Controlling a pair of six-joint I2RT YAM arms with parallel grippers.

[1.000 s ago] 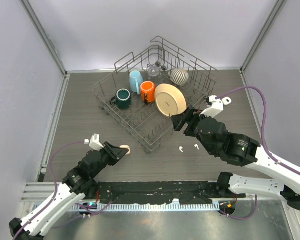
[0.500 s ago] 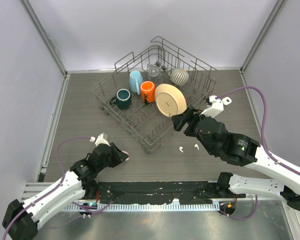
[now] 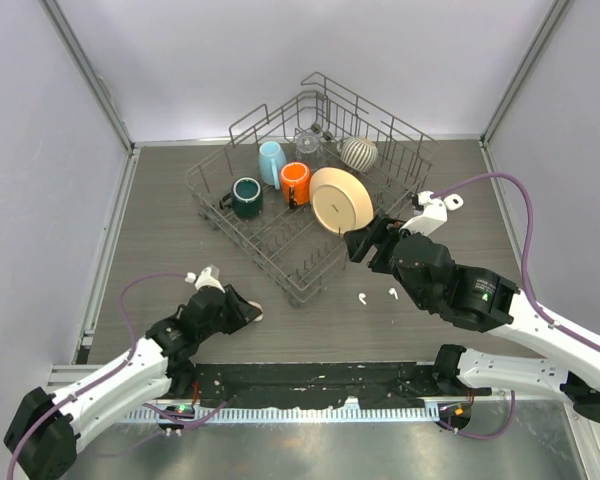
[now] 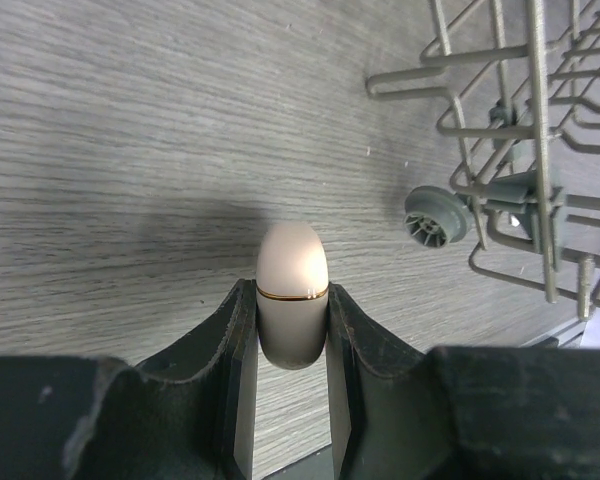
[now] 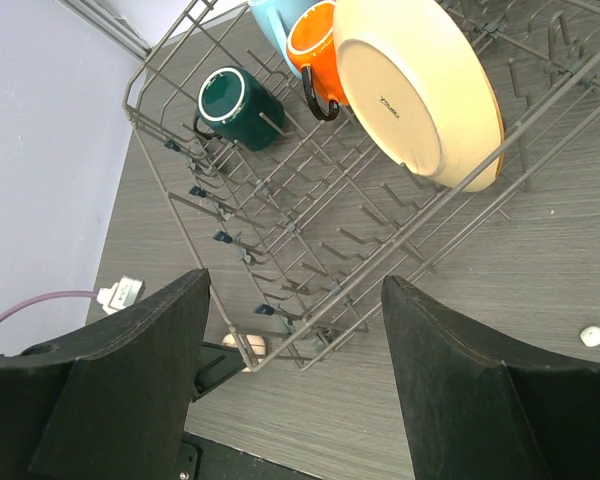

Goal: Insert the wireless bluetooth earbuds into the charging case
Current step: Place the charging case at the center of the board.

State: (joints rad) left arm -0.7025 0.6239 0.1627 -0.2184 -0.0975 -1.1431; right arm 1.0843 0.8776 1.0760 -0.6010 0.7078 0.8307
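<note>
The left jaws pinch the charging case [image 4: 292,290] over the desk [image 3: 160,220]. The right jaws stand spread, empty, above the dish rack [image 3: 310,270] edge. Two earbuds [image 3: 363,297] lie on the desk near the rack.

The left claw [image 3: 248,311], gripping the charging case [image 4: 292,275], has come down slightly.

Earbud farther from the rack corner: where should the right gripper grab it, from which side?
From straight above with the open right gripper: the earbud lies flat on the table, apart from the other earbud and the rack. Close across the rounded bud, likely steadier than the thin stem. Stem direction unclear.
</note>
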